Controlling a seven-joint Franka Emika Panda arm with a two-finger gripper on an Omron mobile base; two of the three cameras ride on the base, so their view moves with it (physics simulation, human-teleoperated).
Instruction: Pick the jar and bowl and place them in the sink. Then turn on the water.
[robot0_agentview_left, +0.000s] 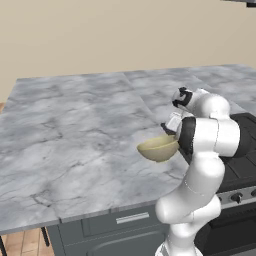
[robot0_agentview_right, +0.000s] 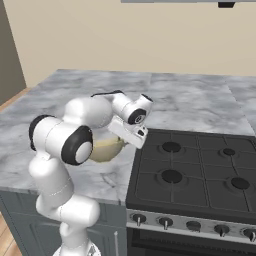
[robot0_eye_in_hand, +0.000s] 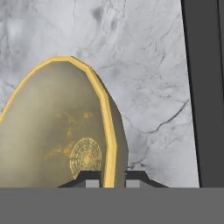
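The bowl (robot0_agentview_left: 159, 148) is yellowish-tan with a speckled olive inside and sits near the counter's front right, just left of the stove. It also appears as the bowl (robot0_agentview_right: 105, 147), partly behind my forearm. In the hand view the bowl (robot0_eye_in_hand: 57, 127) stands tilted, its yellow rim running up from between my fingertips. My gripper (robot0_eye_in_hand: 109, 179) is shut on that rim, one finger inside the bowl and one outside. From the left base view the gripper (robot0_agentview_left: 169, 131) reaches down onto the bowl's right edge.
The grey marble counter (robot0_agentview_left: 75, 130) stretches wide to the left and back. A black stove (robot0_agentview_right: 200, 170) with several burners lies right beside the bowl, with knobs (robot0_agentview_right: 165, 222) along its front. The counter's front edge (robot0_agentview_left: 100, 212) is close below the bowl.
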